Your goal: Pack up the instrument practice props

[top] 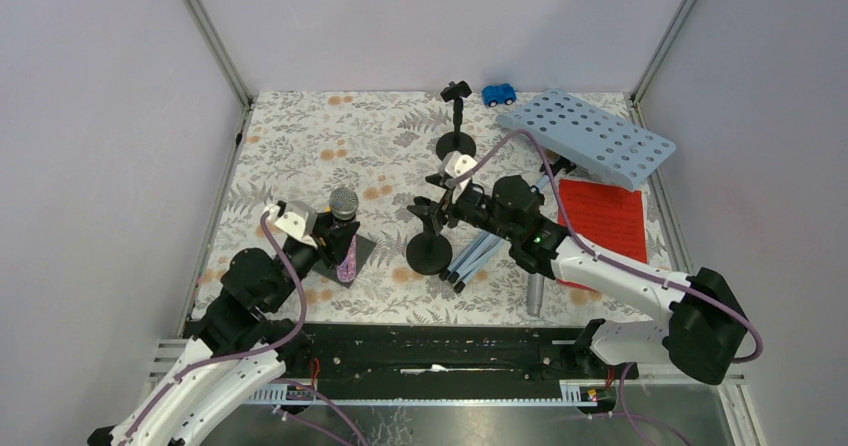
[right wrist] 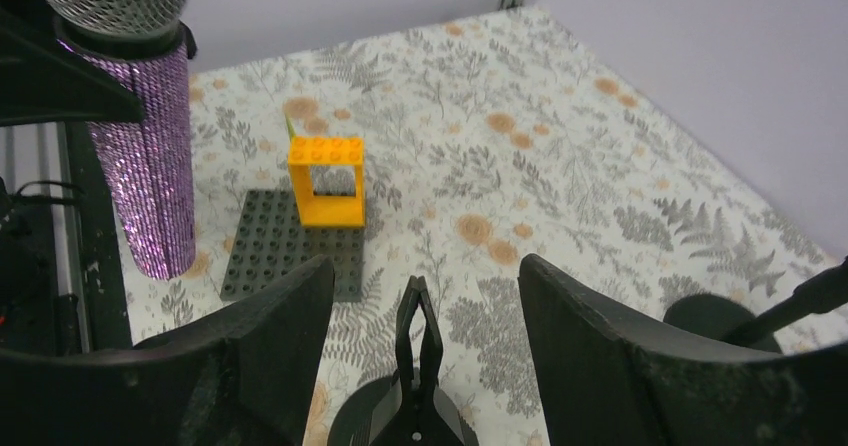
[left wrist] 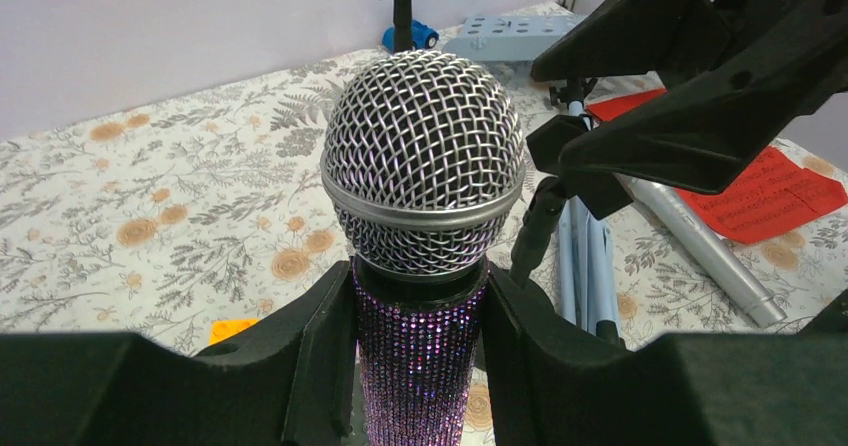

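Observation:
My left gripper [top: 338,238] is shut on the purple microphone [top: 345,228] just under its mesh head and holds it upright over the dark studded plate; the left wrist view shows my gripper [left wrist: 420,361] closed on the sparkly handle [left wrist: 418,386]. My right gripper [top: 436,206] is open, with its jaws on either side of the clip [right wrist: 419,331] of a black mic mount [top: 428,254], not touching it. The second mic mount [top: 456,144] stands behind. The silver microphone [top: 535,294], the red music sheet [top: 605,221] and the pale-blue holder [top: 590,136] with its tripod legs [top: 482,251] lie at the right. No white sheet shows.
A small blue toy car [top: 499,94] sits at the back. An orange brick [right wrist: 326,181] stands on the dark grey studded plate [right wrist: 285,251] beside the purple microphone [right wrist: 148,176]. Grey walls and metal frame posts close in the flowered mat [top: 330,146].

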Motion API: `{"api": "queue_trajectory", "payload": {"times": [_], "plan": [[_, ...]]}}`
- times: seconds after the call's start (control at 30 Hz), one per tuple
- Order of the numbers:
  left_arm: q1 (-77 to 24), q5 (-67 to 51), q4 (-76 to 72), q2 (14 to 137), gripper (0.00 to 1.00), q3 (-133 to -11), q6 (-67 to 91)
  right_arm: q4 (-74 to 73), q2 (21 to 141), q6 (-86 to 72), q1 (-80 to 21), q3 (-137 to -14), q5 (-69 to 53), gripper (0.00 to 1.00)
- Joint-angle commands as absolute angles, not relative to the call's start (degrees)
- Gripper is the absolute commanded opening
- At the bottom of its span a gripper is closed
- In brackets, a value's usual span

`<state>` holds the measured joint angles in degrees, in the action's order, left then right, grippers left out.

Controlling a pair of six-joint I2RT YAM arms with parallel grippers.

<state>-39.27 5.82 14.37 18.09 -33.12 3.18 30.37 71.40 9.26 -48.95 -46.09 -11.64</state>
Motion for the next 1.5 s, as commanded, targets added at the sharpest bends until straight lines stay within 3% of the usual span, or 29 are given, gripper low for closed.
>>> {"api": "queue_trajectory", "payload": {"times": [0.0,0.13,0.3,0.4,0.6,0.8,1.17,1.2,1.3,1.4,1.43,1.47], "plan": [[-39.1,5.9,10.6,16.4,0.23,-32.4,5.5,21.6,74.4,10.1,-48.6,-49.8,-11.1,0.73],[-39.1,6.3,10.7,14.9,0.22,-30.7,6.0,18.4,76.3,11.2,-48.6,-51.8,-10.0,0.59],[-39.1,6.1,11.1,16.3,0.19,-30.8,6.2,21.6,76.0,11.8,-48.6,-52.0,-12.1,0.16],[-39.1,6.4,11.8,18.1,0.17,-31.4,6.0,24.6,76.2,11.8,-48.6,-53.5,-12.8,0.02],[-39.1,6.4,12.0,19.1,0.15,-31.8,5.9,23.6,82.9,16.8,-48.6,-64.0,-7.9,0.0],[-39.0,7.8,12.0,18.2,0.11,-31.6,5.8,16.4,97.8,21.5,-47.3,-81.6,-1.2,0.0],[-39.1,8.1,12.7,18.4,0.05,-32.0,4.4,8.0,121.7,15.4,-39.3,-111.0,0.8,0.0],[-39.1,8.3,12.8,18.2,0.04,-31.9,4.3,6.9,123.4,15.1,-38.9,-112.8,0.8,0.0],[-39.1,8.9,12.8,17.9,0.0,-31.8,4.1,6.1,124.6,14.4,-38.4,-114.0,0.6,0.26],[-39.0,8.8,12.8,18.0,0.0,-31.8,4.0,6.4,123.5,14.6,-38.2,-112.4,-0.6,0.45],[-39.1,8.7,12.8,18.0,0.0,-31.7,3.9,7.0,122.7,14.5,-38.2,-111.5,-2.1,0.67],[-39.1,8.6,12.7,18.1,0.0,-31.7,4.0,7.4,121.7,14.6,-38.3,-110.4,-3.7,0.76]]}}
